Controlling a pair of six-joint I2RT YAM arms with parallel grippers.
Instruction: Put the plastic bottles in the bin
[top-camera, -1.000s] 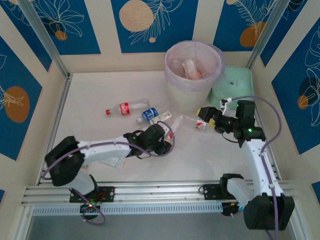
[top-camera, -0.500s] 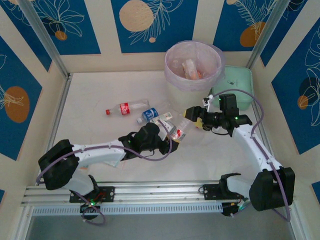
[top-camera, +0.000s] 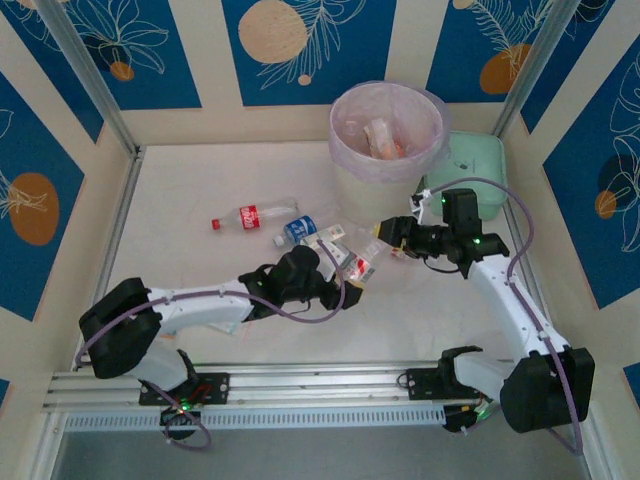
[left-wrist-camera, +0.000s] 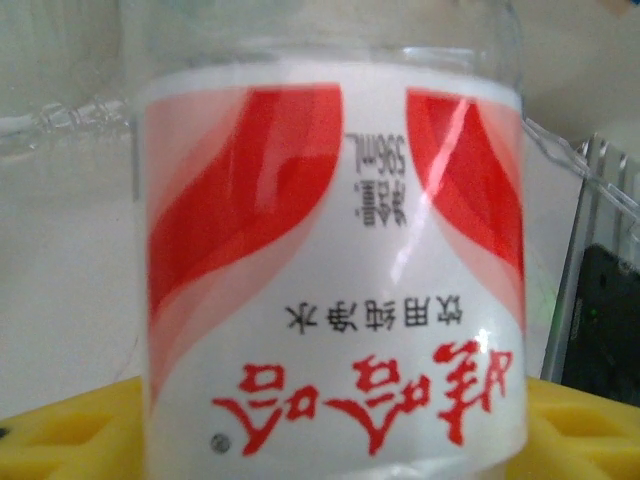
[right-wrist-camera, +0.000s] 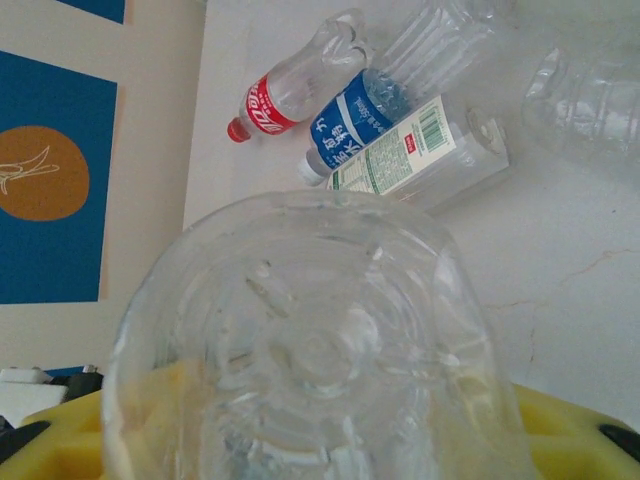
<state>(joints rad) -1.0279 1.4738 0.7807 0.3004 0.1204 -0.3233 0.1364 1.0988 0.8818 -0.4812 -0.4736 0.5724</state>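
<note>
Seen from above, the left arm (top-camera: 200, 300) reaches in from 8 o'clock to the middle of the worktop (top-camera: 190, 180), and the right arm (top-camera: 505, 290) bends in from 4 o'clock. A red-and-white labelled bottle (top-camera: 356, 266) spans the gap between them. Its labelled end is at the left jaws and its clear base points toward 1 o'clock into the right jaws. In the left wrist view the label sits between the yellow fingers (left-wrist-camera: 60, 440). In the right wrist view the ribbed base sits between that arm's yellow fingers (right-wrist-camera: 575, 430). I cannot tell whether either pair of jaws is clenched on the bottle or merely standing around it. The bin (top-camera: 365, 192) stands at 12 o'clock from this bottle, near the back wall. Crushed bottles (top-camera: 381, 135) lie inside its pink liner. A mint-green case (top-camera: 470, 165) is just beside the bin at its 3 o'clock. Three more bottles lie on the worktop at about 10 o'clock from the spanning bottle. They are a red-capped cola bottle (top-camera: 248, 216), a blue-labelled bottle (top-camera: 297, 229) just beside it at its 4 o'clock, and a green-and-white labelled bottle (top-camera: 326, 237) against the blue one.
</note>
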